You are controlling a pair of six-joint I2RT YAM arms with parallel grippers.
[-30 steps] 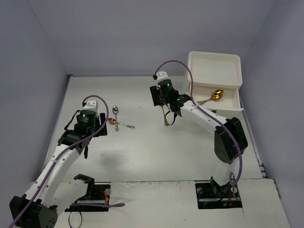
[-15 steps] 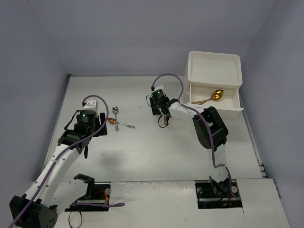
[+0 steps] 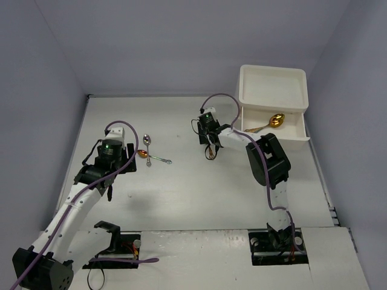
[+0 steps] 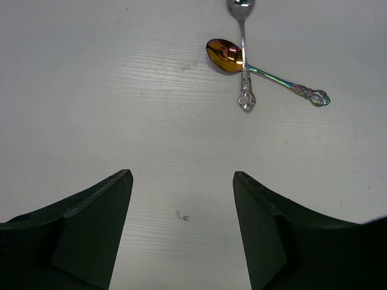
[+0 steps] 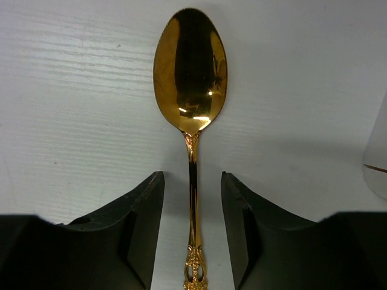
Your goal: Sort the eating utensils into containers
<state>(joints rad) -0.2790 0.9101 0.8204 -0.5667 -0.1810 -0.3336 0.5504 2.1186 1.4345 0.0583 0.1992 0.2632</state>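
A gold spoon (image 5: 190, 66) lies flat on the white table, bowl away from me; it also shows in the top view (image 3: 210, 153). My right gripper (image 5: 192, 181) is open and low over it, one finger on each side of the handle, not touching; in the top view the gripper (image 3: 209, 142) is left of the cream-white cabinet (image 3: 272, 87). The cabinet's open drawer (image 3: 301, 130) holds another gold spoon (image 3: 271, 123). My left gripper (image 4: 182, 181) is open and empty. Ahead of it a silver spoon (image 4: 243, 54) lies across a gold-bowled, teal-handled spoon (image 4: 284, 84).
The crossed spoons (image 3: 151, 154) lie just right of my left gripper (image 3: 124, 162). The cabinet's white edge (image 5: 378, 163) shows at the right of the right wrist view. Grey walls close the table's far side and both sides.
My right arm has folded in and its gripper has come down over the gold spoon on the table. The left arm and the crossed spoons have not moved.
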